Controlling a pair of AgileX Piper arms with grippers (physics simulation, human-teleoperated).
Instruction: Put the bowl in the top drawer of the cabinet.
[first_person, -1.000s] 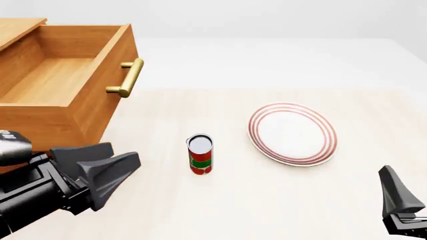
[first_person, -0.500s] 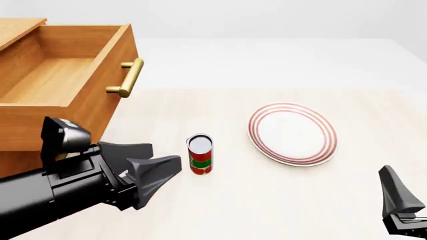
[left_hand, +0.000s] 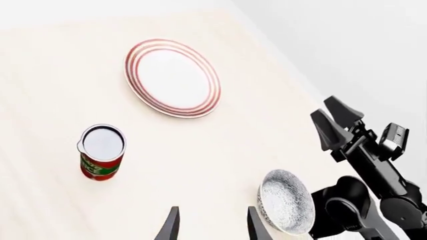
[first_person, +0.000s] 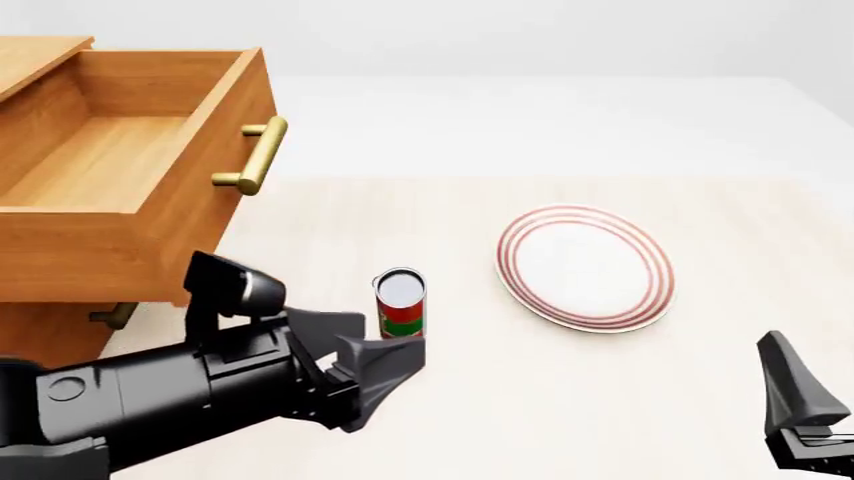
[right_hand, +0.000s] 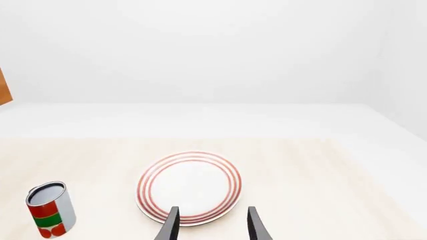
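The bowl (left_hand: 287, 201), white with a dense blue-grey pattern, shows only in the left wrist view, on the table close beside the right arm (left_hand: 373, 165). It is outside the front and right wrist views. The top drawer (first_person: 200, 200) of the cabinet (first_person: 34, 55) is pulled out at the far left, with nothing in it and its brass handle (first_person: 254, 155) facing right. My left gripper (first_person: 394, 338) is open and holds nothing, low over the table just in front of the can; its fingers (left_hand: 172, 225) point past the bowl. My right gripper (right_hand: 212, 225) is open and holds nothing, at the front right (first_person: 798, 400).
A red and green can (first_person: 400, 305) stands mid-table, also seen from the wrists (left_hand: 101, 152) (right_hand: 48, 210). A white plate with red rings (first_person: 587, 265) lies to its right. The lower drawer's handle (first_person: 114, 315) peeks out under the open drawer.
My left arm has swung rightward across the front of the table, from beside the cabinet to just in front of the can, fingers still open. The right arm has not moved.
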